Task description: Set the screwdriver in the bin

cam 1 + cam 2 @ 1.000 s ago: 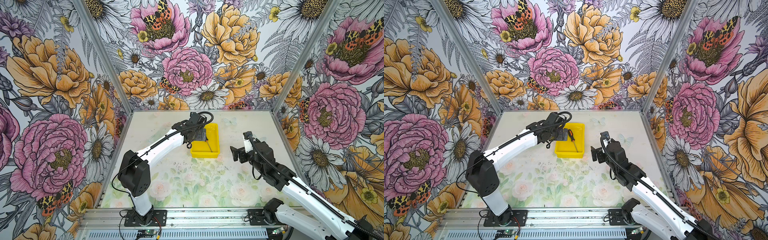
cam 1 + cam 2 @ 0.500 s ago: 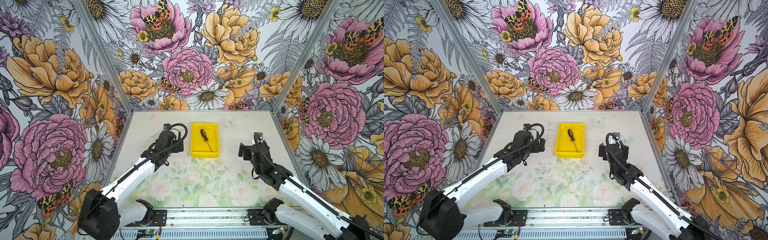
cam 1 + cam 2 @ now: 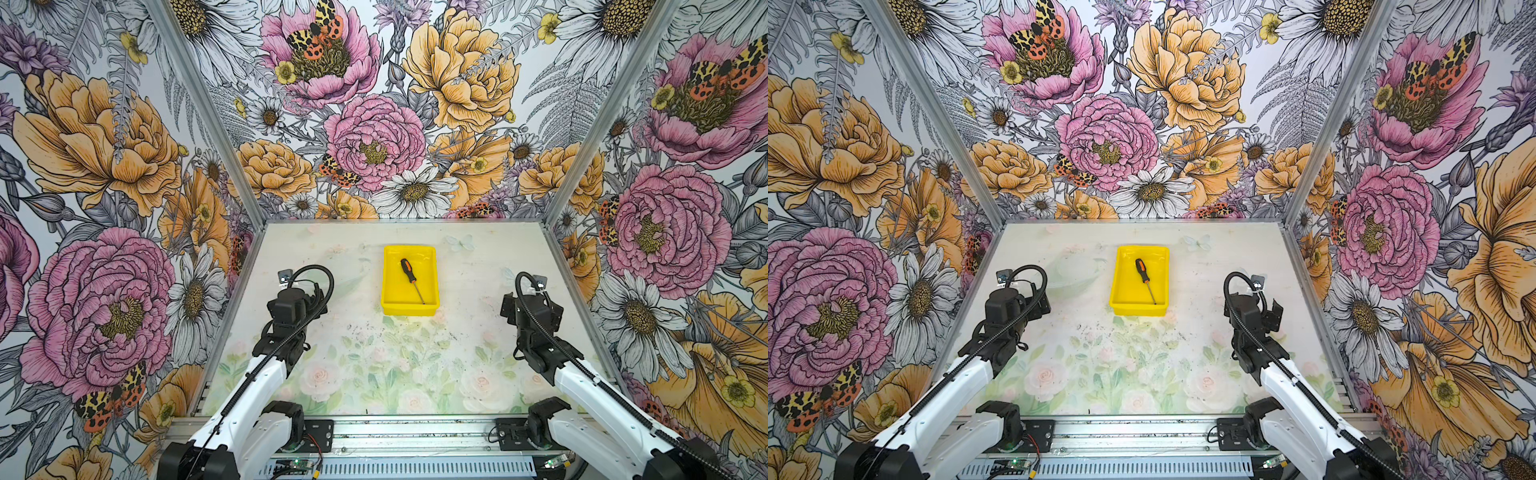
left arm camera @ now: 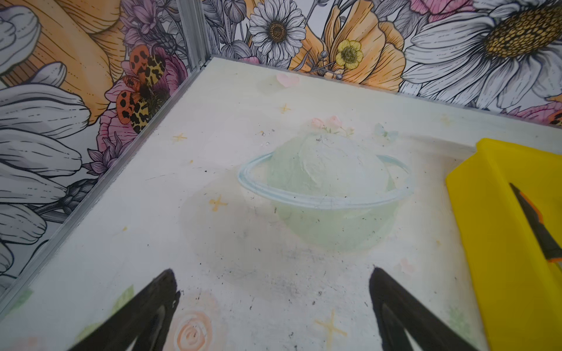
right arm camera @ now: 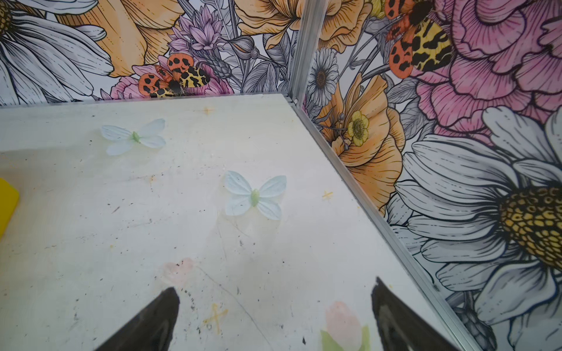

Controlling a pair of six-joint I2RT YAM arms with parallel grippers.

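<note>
**A:** Where's the screwdriver (image 3: 411, 279) sitting?

**B:** Flat inside the bin (image 3: 409, 309), lying slanted. The handle points toward the back wall and the tip is tucked into the near corner on the right arm's side. It shows in both top views.

**A:** And the bin?

**B:** It's on the table (image 3: 374, 353), toward the back, between the two arms.

**A:** Grippers?

**B:** The left gripper (image 4: 272, 273) has its jaws spread wide with only tabletop between them. The bin's corner and a bit of handle peek in at the edge of its wrist view. The right gripper (image 5: 275, 285) is the same deal: spread wide, well apart from the bin, close to the side wall.
</note>
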